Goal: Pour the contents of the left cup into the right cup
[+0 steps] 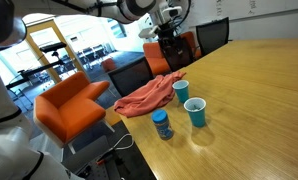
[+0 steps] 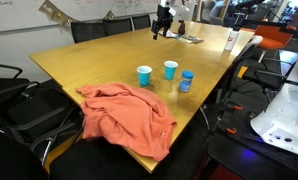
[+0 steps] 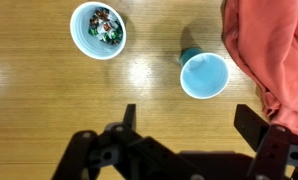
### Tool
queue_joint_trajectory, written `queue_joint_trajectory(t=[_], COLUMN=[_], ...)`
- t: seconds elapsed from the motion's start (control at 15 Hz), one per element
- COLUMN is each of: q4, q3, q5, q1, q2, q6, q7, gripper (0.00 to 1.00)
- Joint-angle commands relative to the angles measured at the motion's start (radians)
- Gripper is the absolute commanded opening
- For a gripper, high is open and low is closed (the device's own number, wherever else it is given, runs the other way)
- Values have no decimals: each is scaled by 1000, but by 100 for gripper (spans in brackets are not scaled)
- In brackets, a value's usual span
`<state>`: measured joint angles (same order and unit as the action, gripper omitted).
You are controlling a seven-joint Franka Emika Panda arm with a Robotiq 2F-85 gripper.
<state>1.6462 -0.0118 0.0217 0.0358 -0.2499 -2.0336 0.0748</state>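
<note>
Gripper point(image 3: 186, 128) hangs open, empty, over the table point(image 3: 29, 100). Left cup point(image 3: 97, 30), w/ bits inside, sits ahead & well left of its gap in wrist view; right cup point(image 3: 204, 75) nearly dead ahead.

A wooden table point(image 1: 254, 95) point(image 2: 84, 60) point(image 3: 49, 100) fills the scene. A salmon cloth point(image 1: 147, 95) point(image 2: 129, 118) point(image 3: 274, 50) lies crumpled on it at one edge, and in an exterior view part of it hangs over that edge. A short blue bottle point(image 1: 162, 124) point(image 2: 186, 81) stands upright on the table, near the same edge and apart from the cloth. A white bottle point(image 2: 230, 40) stands at the table's far corner. An orange armchair point(image 1: 69, 108) sits just off the table's edge, and black chairs point(image 1: 129, 72) line its sides.
</note>
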Motion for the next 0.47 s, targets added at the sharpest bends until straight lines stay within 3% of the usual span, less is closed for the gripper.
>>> queue_joint_trajectory(t=[0.0, 0.4], q4=[144, 302], q3=[-6, -10], q5=[-2, 6], q1=[-28, -46], q2=[164, 301], q6=[34, 18], q7=[-37, -49], gripper=[100, 100])
